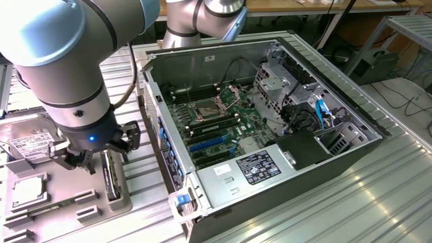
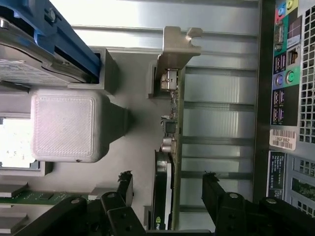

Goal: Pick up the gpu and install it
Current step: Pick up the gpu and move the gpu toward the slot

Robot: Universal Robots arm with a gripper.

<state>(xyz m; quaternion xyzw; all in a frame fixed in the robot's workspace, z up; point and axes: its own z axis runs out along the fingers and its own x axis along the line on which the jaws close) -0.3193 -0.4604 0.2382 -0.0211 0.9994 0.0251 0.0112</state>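
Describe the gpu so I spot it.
Beside the open black computer case lies a grey parts tray. On its case-side edge, under the open gripper, the gpu stands on edge: a thin green card with silver bracket, unlike the flat-lying white-labelled hard drive.

We see the table [image 1: 378, 202] as ribbed bare metal, bright and reflective. The case [image 1: 169, 66] is dull grey sheet metal inside, with a matt black outer skin. The arm [image 1: 60, 61] has a smooth, satin silver-grey shell. The tray [image 2: 64, 125] looks to us like grey printed plastic, matt, with a fine grainy texture. The gpu [image 2: 172, 128] shows a green board edge, a glossy black plastic shroud [image 2: 160, 191] and a plain silver metal bracket [image 2: 178, 46]. The gripper [image 2: 167, 179] has matt black fingers [image 2: 216, 201], a little rough at the tips. The rails [image 2: 74, 44] are smooth blue plastic. The label [image 2: 283, 140] is white paper.
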